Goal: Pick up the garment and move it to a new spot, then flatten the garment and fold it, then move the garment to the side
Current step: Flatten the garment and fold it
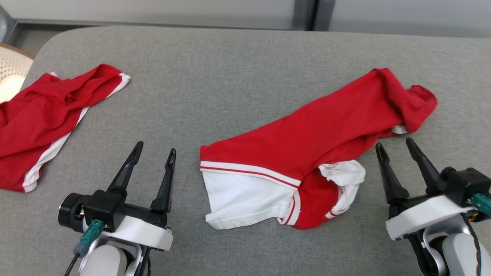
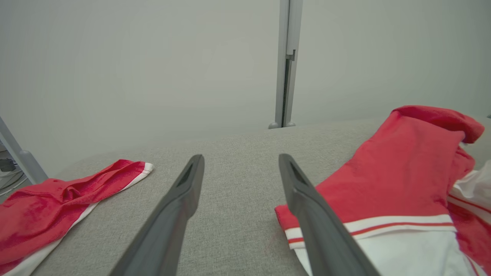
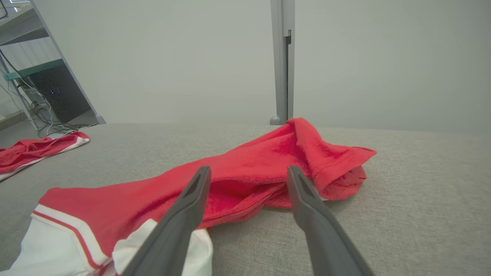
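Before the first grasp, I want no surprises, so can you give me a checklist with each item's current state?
1. Left gripper open and empty: ok.
2. Right gripper open and empty: ok.
3. Red-and-white shirt on the gray table, close to both grippers, untouched: ok.
4. Shirt lying flat: not ok. It is crumpled and the white sleeve is bunched.
5. Second red garment at the left, apart from the shirt with bare table between: ok.
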